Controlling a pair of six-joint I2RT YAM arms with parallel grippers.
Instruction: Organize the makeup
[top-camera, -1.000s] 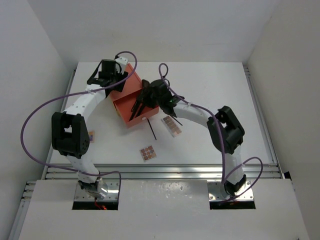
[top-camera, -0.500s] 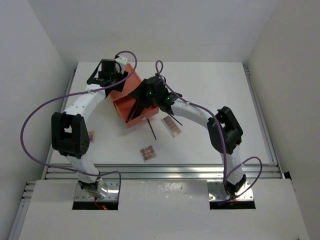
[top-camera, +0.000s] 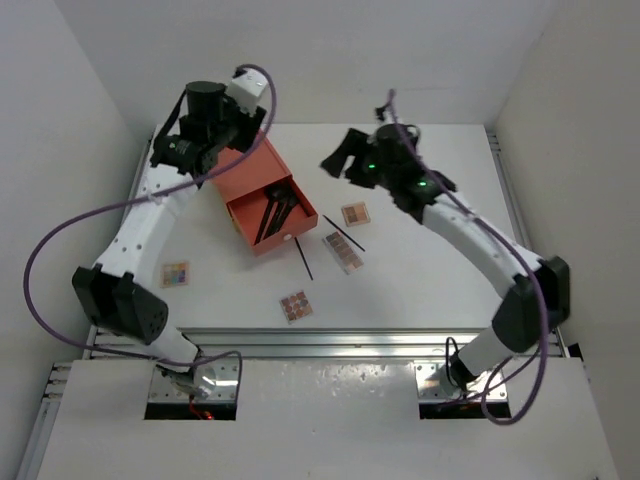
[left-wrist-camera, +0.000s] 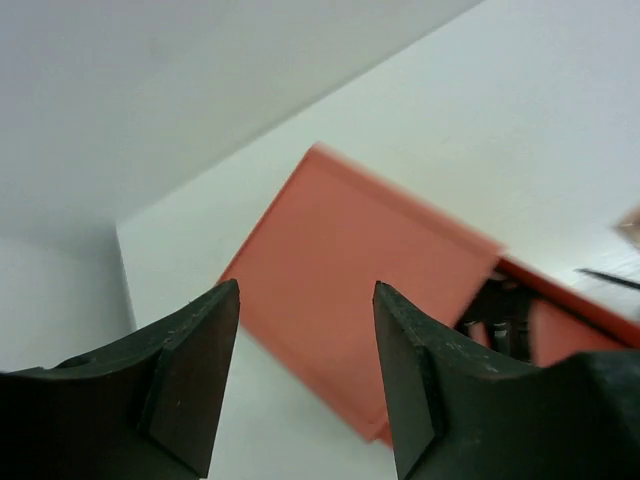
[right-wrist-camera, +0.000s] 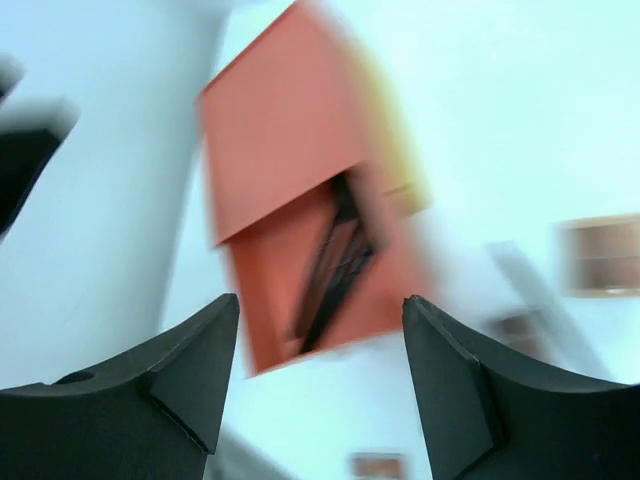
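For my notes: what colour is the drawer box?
The drawer box is orange-red; top external view.

An orange drawer box (top-camera: 245, 172) sits on the white table (top-camera: 430, 280), its drawer pulled open.

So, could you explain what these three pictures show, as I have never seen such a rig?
Two robot arms are bolted at the near edge of a white table. One picture looks down from above. The other two come from cameras on each wrist, so the dark prongs are the left gripper and right gripper, both open and empty. On the table: an orange drawer box with black brushes in its open drawer, four small eyeshadow palettes, two thin dark sticks.
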